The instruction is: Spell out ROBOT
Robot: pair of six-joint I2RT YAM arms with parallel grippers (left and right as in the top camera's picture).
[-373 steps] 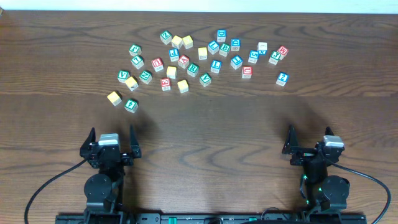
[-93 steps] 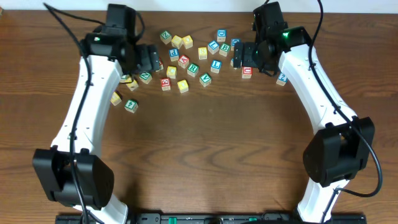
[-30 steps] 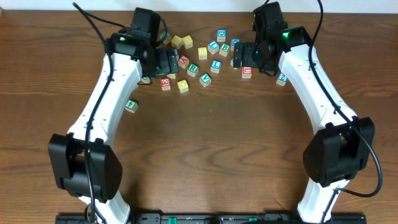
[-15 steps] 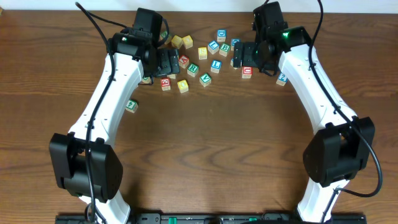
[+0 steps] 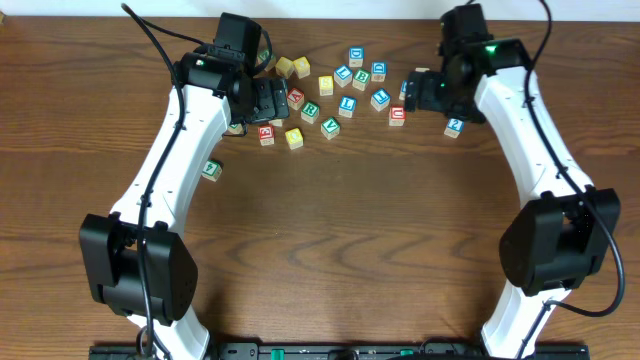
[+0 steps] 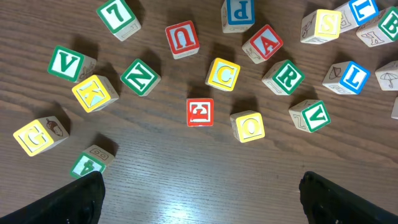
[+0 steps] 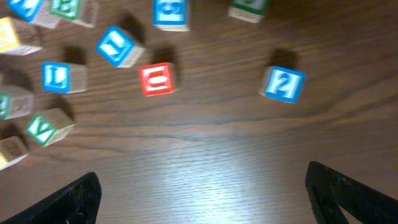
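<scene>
Our left tool (image 6: 202, 200) and right tool (image 7: 202, 199) are wide open and empty, and grabbing the R (image 6: 283, 76) ahead of the left one might bump the A (image 6: 266, 43) close by.

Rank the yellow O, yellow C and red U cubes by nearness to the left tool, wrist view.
1. yellow O cube, right of centre, nearest the left tool.
2. yellow C cube, beyond it.
3. red U cube, upper left.

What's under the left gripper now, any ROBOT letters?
The left wrist view shows yellow O cube, green R cube, yellow C cube and red A cube below the open left gripper. A green B cube is at the upper right edge, but no T there. Overhead, the arm hides some cubes.
</scene>
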